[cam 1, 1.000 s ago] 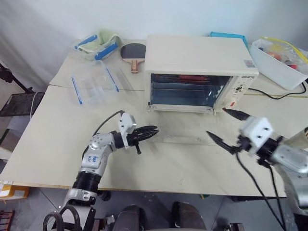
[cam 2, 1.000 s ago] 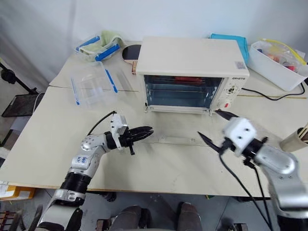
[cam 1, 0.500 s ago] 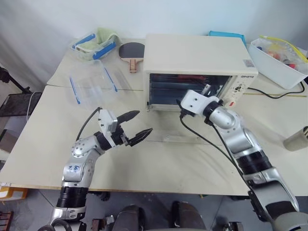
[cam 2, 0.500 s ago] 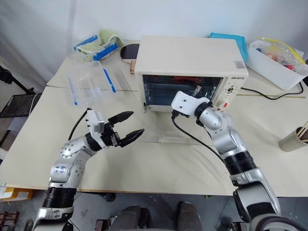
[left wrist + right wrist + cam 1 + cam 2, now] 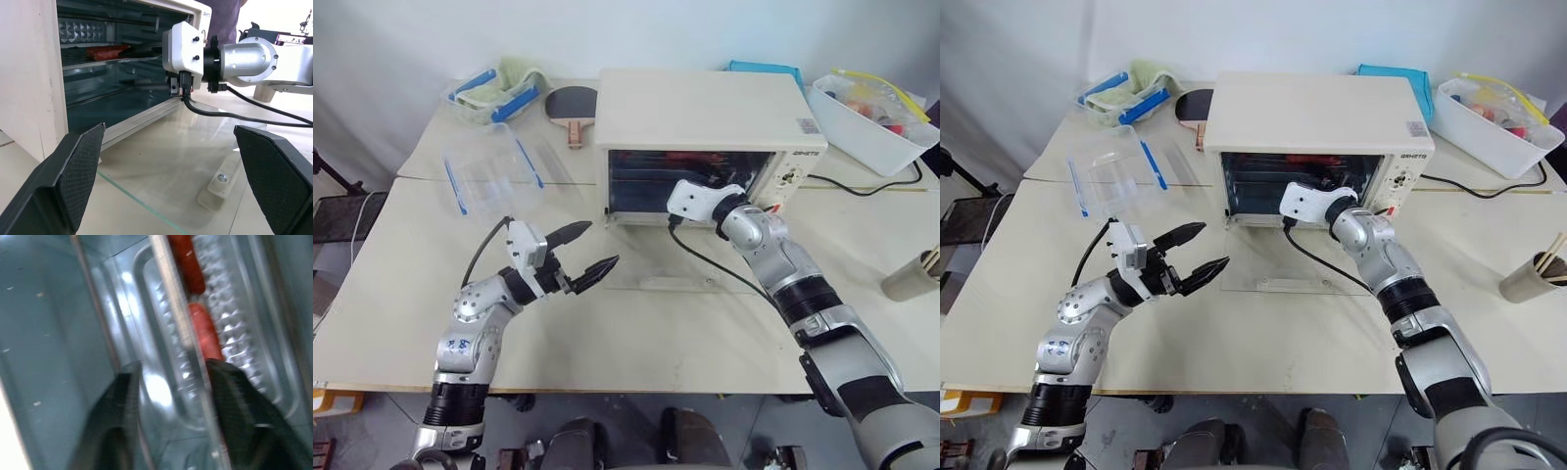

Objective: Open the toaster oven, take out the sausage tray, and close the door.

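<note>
The cream toaster oven (image 5: 705, 98) stands at the back of the table. Its glass door (image 5: 675, 259) lies folded down flat on the table, bar handle (image 5: 680, 284) toward me. Inside, the silver sausage tray (image 5: 112, 58) sits on an upper shelf with red sausages (image 5: 205, 335) on it. My right gripper (image 5: 736, 188) reaches into the oven cavity, its fingers (image 5: 122, 401) closing but still apart on either side of the tray's front rim. My left gripper (image 5: 602, 243) hangs open and empty above the table, just left of the lowered door.
A clear container with blue clips (image 5: 489, 171) lies left of the oven. Behind it are a second container with a green cloth (image 5: 499, 88) and a paddle (image 5: 570, 103). A white bin (image 5: 871, 113) and a black cable (image 5: 862, 186) sit at the right, and a cup (image 5: 913, 276) stands nearer me.
My right gripper swung from the table's right side into the oven and narrowed around the tray's rim. My left gripper opened, rose and drew back left from the door.
</note>
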You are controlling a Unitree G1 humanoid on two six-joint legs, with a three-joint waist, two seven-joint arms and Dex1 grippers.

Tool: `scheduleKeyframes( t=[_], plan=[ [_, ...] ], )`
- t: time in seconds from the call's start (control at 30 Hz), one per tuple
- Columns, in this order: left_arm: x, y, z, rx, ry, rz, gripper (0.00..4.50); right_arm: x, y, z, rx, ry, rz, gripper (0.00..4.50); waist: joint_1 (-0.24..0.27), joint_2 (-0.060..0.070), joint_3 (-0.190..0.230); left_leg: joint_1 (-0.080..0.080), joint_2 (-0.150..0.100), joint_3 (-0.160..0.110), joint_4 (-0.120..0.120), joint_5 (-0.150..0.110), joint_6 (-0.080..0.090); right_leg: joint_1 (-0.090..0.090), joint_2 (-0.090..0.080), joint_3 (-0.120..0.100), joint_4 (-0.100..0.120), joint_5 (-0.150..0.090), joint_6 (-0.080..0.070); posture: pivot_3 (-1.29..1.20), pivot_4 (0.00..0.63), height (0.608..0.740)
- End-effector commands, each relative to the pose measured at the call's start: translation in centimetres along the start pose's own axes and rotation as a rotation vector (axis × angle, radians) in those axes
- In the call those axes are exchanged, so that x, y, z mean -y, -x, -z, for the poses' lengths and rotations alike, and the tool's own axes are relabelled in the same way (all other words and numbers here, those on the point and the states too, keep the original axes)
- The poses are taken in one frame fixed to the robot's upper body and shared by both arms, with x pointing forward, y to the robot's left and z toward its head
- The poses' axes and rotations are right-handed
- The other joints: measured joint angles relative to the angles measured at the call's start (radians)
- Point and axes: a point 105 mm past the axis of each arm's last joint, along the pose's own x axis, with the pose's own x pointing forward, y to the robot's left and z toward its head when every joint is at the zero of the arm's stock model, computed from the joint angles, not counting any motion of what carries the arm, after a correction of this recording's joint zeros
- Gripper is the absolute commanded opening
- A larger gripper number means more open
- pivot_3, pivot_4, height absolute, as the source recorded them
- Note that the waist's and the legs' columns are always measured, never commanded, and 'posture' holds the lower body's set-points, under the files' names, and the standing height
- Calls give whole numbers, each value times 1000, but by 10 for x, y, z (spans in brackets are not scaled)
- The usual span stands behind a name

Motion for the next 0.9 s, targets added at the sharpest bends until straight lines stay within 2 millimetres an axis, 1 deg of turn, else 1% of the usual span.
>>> scheduleKeyframes(
  t=[0.03,0.1,0.23,0.37,0.5,0.6,0.67,0.77,0.9],
  plan=[
    [-1,-15,-7,26,-46,51,4500,8,-6,-11,38,19,27,597,0,0,0,0,0,0,0,0,0,0,0,0,0,0,0,0,150,740],
    [-3,-22,-8,32,-55,73,4500,10,-8,-11,36,22,33,53,0,-1,-1,0,0,0,1,0,0,1,0,0,0,0,0,0,150,740],
    [-12,-44,-14,41,-81,117,4500,17,-11,-16,53,45,62,27,-2,-2,-1,0,1,0,1,1,-1,1,1,0,0,0,0,0,150,740],
    [-22,-58,-22,65,-94,125,4500,22,-11,-24,88,58,76,27,-8,-2,-1,0,1,0,0,1,-1,0,2,0,0,0,0,0,150,740],
    [-34,-73,-34,97,-119,113,4500,28,-9,-32,132,75,92,27,-11,-2,-1,-1,1,0,0,1,-1,0,1,-1,0,0,0,0,150,740],
    [-42,-75,-39,117,-115,93,4500,27,-4,-38,166,90,79,27,-12,-2,0,-1,1,0,-1,1,-1,-1,1,-1,-1,0,0,0,150,740],
    [-45,-74,-37,103,-99,77,4500,23,0,-40,175,95,54,27,-13,-2,0,-1,1,0,-3,1,-1,-1,1,-2,-1,0,0,0,150,740],
    [-44,-72,-36,105,-61,97,4500,25,8,-46,189,107,43,27,-16,-2,0,-1,1,0,-5,1,-1,-2,1,-3,-1,0,0,0,150,740],
    [-45,-65,-42,130,-41,116,4500,23,25,-50,193,92,33,27,-20,-2,0,-1,1,0,-5,1,-1,-2,1,-4,-2,0,0,0,150,740]
  ],
)
